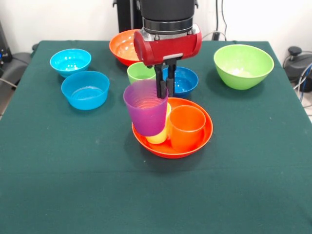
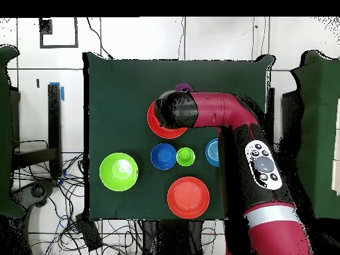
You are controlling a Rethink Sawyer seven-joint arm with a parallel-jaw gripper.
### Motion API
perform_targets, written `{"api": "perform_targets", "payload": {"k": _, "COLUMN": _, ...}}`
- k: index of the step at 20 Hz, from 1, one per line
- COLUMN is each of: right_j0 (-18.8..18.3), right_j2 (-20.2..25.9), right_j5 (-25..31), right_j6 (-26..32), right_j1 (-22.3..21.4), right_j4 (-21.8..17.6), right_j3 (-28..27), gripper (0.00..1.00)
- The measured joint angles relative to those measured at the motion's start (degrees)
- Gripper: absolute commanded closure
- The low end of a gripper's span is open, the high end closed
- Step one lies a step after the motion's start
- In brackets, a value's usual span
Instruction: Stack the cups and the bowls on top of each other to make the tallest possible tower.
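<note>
Claw (image 1: 165,92) clamped on purple cup's (image 1: 146,108) rim; cup hangs tilted above orange bowl (image 1: 195,146) holding orange cup (image 1: 186,127).

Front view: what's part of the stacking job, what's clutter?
Job: gripper; purple plastic cup; yellow plastic cup; orange plastic cup; green plastic cup; two orange bowls; lime bowl; dark blue bowl; two light blue bowls.
Lying about: loose cables beside table.

four cups (image 1: 146,107) and six bowls (image 1: 172,128) sit on one table (image 1: 58,170).
</note>
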State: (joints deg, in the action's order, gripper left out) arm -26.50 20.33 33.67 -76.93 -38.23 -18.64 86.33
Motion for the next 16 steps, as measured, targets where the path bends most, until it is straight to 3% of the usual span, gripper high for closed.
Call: {"api": "perform_targets", "payload": {"k": 16, "right_j0": 0.0, "right_j2": 0.01, "right_j5": -3.85, "right_j6": -0.01, "right_j1": 0.15, "right_j4": 0.15, "right_j3": 2.67, "gripper": 1.0}}
